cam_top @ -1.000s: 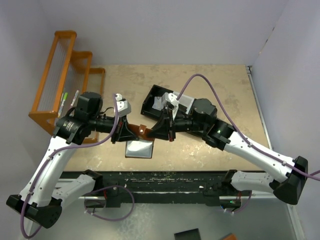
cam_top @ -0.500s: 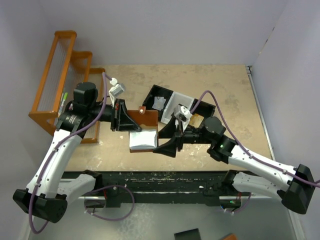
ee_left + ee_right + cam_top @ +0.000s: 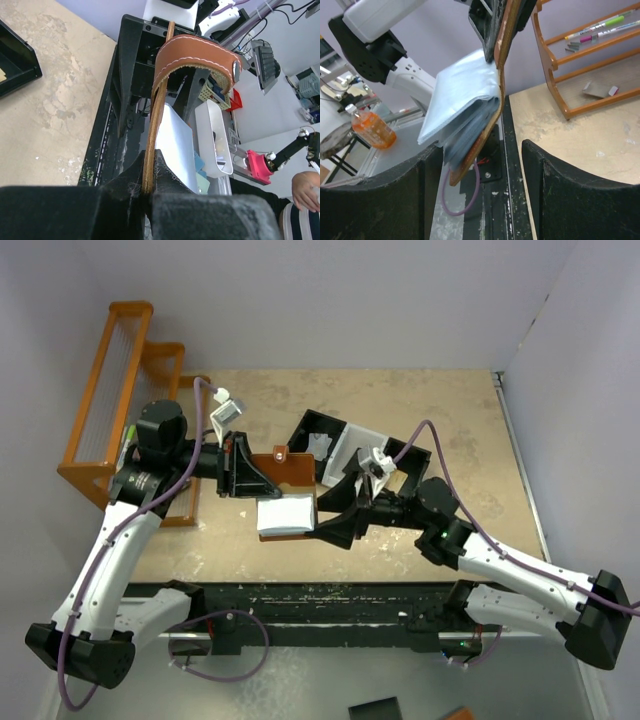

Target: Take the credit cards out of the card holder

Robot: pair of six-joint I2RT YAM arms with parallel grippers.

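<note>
Left hand [image 3: 258,477] is clenched on a small brown leather folding card holder [image 3: 292,468], holding it open above the beige desk [image 3: 420,400], its pale lining [image 3: 285,517] hanging down. Right hand [image 3: 333,530] hovers released just beside it. No credit cards are visible outside it, so removal seems not begun.

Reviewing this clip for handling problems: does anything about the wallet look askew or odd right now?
Yes. The card holder hangs in the air, pinched by one leather flap in the left gripper. Its pale inner sleeves sag open and fan out to one side. The right gripper is open, facing its lower end.
</note>
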